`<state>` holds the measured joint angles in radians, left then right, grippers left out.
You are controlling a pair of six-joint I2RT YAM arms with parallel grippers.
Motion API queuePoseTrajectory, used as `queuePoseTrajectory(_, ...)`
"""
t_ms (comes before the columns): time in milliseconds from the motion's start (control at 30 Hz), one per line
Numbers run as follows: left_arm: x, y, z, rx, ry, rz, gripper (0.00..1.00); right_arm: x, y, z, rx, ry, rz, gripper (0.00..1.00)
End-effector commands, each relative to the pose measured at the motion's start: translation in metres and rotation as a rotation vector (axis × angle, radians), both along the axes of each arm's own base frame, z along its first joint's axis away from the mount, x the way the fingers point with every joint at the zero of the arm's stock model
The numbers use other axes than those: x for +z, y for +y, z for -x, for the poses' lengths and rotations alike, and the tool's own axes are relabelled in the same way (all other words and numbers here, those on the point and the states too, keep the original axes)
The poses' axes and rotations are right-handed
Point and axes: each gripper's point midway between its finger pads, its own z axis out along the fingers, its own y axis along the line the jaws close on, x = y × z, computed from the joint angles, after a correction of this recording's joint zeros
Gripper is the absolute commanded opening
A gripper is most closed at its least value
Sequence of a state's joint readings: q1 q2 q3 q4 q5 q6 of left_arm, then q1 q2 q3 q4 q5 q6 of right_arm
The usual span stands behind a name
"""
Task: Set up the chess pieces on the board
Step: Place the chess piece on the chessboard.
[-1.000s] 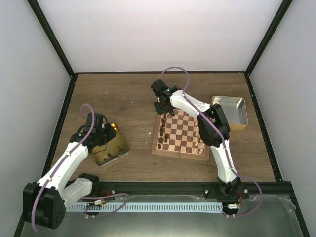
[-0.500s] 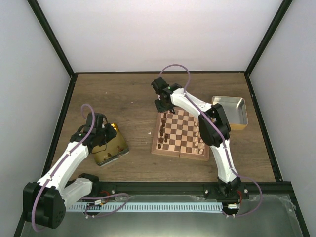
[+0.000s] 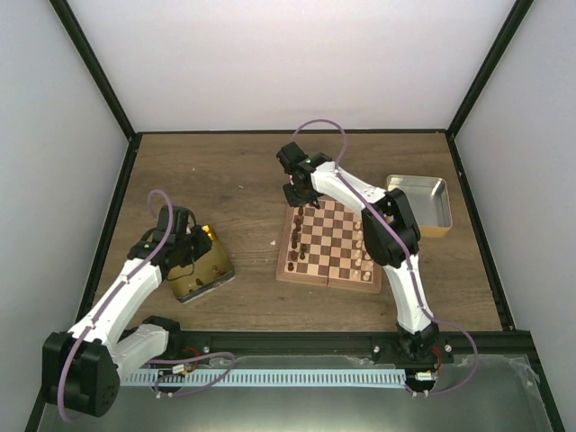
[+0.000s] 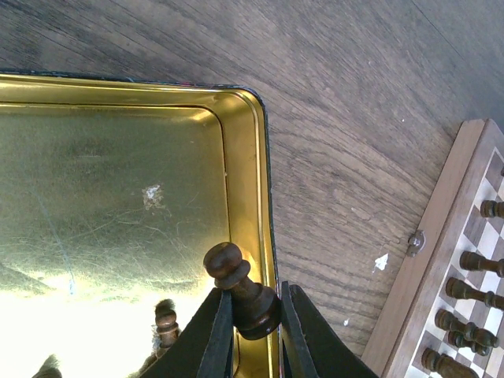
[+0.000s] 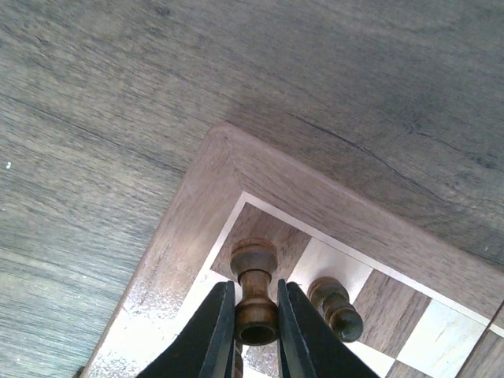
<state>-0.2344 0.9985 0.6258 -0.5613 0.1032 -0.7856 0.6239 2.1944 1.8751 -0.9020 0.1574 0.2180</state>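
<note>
dark pawn (image 4: pixel 225 264): left pincer (image 4: pixel 256 303) grips, over tin (image 4: pixel 246 157) rim | dark piece (image 5: pixel 253 257): right pincer (image 5: pixel 256 295) grips, board (image 5: pixel 193 205) corner

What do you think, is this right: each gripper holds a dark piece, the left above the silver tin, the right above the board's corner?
One error: the left wrist view shows the left gripper holding its dark piece above the gold tin, not a silver one. The right gripper does hold a dark piece above the board corner.

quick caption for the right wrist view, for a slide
Right fingers clamp a dark chess piece at the corner of the board, another dark piece on the next square.
</note>
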Motion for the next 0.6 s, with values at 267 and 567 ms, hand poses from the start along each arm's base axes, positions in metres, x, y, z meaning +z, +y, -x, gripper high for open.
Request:
queuePoseTrajectory(267,0.0006,0.0012,-0.0018,0.007,-0.012,0.004,0.12,0.0040,-0.0117,-0.0003,-0.013,-0.001,0.021,0.17)
queuePoseTrajectory(567,0.0002,0.0009,-0.0018,0.006,-0.010,0.005,0.12,0.0011,-0.0118,0.0000,-0.005,0.004,0.028,0.20)
